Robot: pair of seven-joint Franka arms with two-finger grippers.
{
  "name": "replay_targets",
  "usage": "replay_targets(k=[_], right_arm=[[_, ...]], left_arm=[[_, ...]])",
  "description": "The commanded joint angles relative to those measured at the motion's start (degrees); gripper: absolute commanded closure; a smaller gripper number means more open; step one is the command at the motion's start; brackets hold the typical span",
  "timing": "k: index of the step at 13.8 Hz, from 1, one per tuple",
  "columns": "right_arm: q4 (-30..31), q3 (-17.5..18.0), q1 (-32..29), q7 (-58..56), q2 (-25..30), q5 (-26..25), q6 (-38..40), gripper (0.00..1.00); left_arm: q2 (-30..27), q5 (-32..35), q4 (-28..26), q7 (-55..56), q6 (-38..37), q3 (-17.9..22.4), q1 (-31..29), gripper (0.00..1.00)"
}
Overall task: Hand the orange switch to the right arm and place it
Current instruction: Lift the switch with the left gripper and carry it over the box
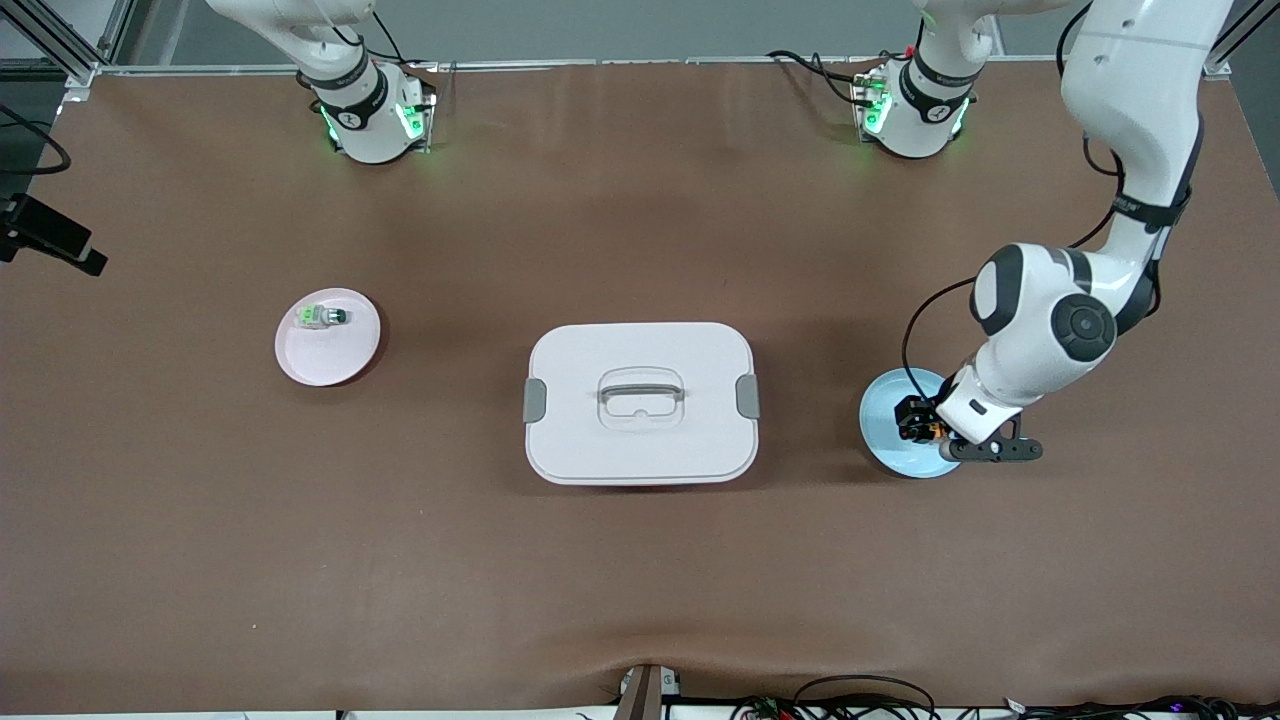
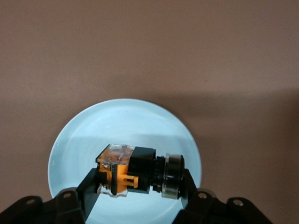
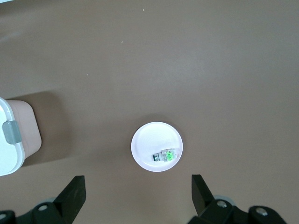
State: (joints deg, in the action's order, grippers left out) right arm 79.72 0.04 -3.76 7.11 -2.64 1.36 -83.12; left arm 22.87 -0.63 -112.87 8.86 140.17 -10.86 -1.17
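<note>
I see the left claw (image 2: 138,186) clamped on the orange switch (image 2: 135,175) over the blue plate (image 2: 93,126); the right claw (image 3: 138,196) waits, fingers wide apart, over the tabletop (image 1: 640,570).

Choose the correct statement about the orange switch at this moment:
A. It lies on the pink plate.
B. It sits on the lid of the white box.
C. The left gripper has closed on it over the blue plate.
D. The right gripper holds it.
C: the left gripper is shut on the orange switch over the blue plate; the right gripper hangs open above the pink plate.
</note>
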Motion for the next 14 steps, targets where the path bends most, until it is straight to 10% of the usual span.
replay_targets(k=[1, 5, 14], right_arm=[[-1.23, 0.58, -0.99, -0.25, -0.44, 0.57, 0.77, 0.00], [-1.58, 0.58, -0.90, -0.25, -0.44, 0.48, 0.68, 0.00], [0.69, 0.49, -3.44, -7.29, -0.35, 7.21, 2.44, 0.00]], left_arm=[[-4.32, -0.33, 4.29, 7.54, -8.91, -3.19, -0.06, 1.00], [-3.53, -0.51, 15.64, 21.87, -20.88, -8.99, 0.29, 1.00], [0.86, -13.87, 29.28, 53.94, -21.87, -15.77, 7.57, 1.00]])
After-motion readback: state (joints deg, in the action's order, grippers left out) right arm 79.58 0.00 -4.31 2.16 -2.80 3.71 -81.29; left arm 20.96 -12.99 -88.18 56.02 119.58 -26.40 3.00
